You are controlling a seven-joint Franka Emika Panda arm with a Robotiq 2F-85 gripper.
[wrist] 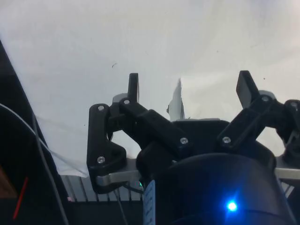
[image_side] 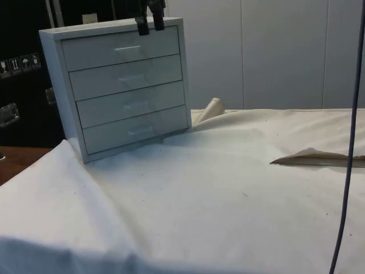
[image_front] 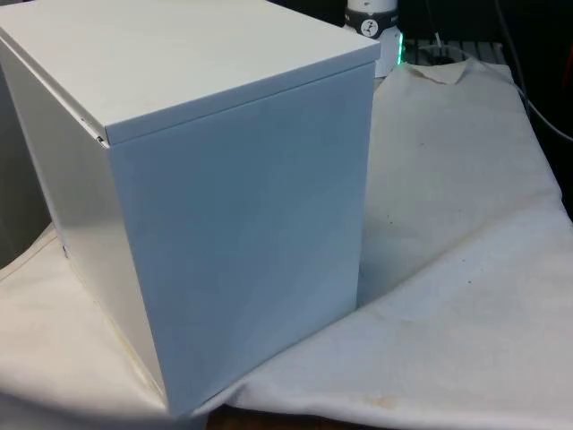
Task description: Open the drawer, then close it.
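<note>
A white chest of drawers (image_front: 224, 179) stands on the cloth and turns its plain back and side to the front view. In the side view the chest (image_side: 57, 85) shows several drawers stacked, all pushed in flush. The top drawer (image_side: 91, 55) has a small pale handle (image_side: 126, 49). My gripper (image_side: 149, 24) hangs over the open cloth, out in front of the chest, holding nothing. In the wrist view the gripper (wrist: 190, 89) is open, its black fingers (wrist: 133, 86) wide apart with only white cloth beyond them.
The white cloth (image_front: 466, 224) covers the table. In the side view a raised fold (image_side: 311, 157) lies at the right and another fold (image_side: 211, 108) just right of the chest. A thin cable (image_side: 348, 171) hangs down along the side view's right edge.
</note>
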